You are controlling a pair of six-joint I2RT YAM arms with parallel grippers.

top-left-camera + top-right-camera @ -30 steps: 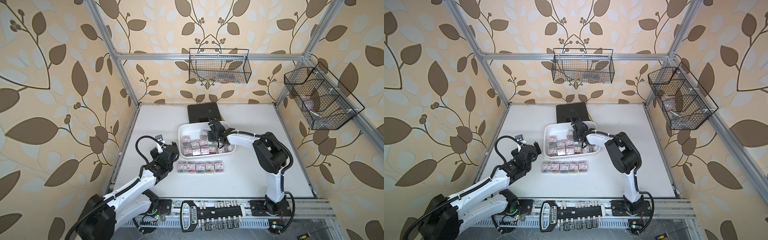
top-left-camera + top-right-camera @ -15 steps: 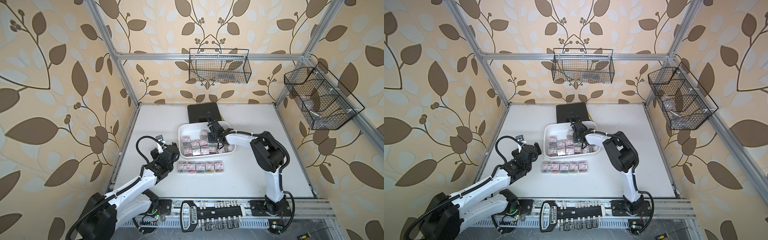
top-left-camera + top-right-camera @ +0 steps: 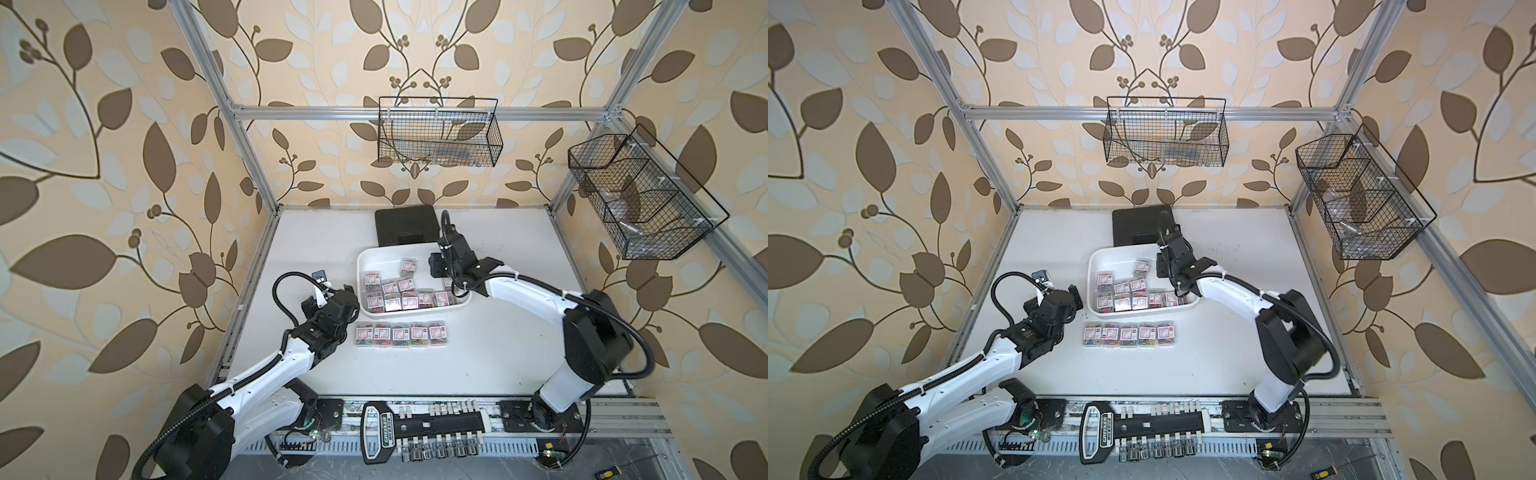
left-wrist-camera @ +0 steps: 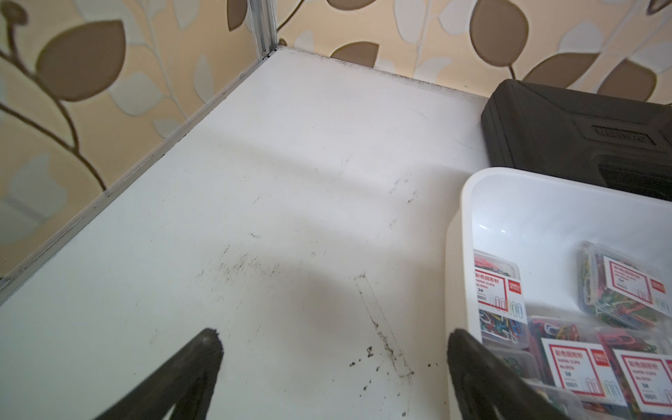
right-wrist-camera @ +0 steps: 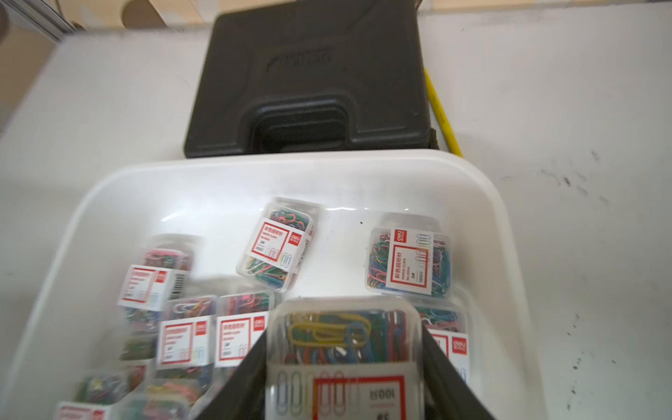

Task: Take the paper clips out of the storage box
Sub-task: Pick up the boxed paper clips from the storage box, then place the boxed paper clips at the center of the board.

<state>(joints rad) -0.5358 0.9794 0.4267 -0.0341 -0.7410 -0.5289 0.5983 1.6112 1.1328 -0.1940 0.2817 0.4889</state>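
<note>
The storage box is a shallow white tray at mid-table, also seen in a top view. Several clear boxes of paper clips lie inside it. Several more paper clip boxes stand in a row on the table in front of it. My right gripper is over the tray's right part, shut on one clip box whose label faces the camera. My left gripper is open and holds nothing. It hangs over bare table just left of the tray rim.
A black hard case lies right behind the tray, with a yellow stick along its side. Wire baskets hang on the back wall and the right wall. A tool rack runs along the front edge.
My right jaws have narrowed onto the clip box over the tray, and the right arm has lifted it clearly. The left arm has not moved.
</note>
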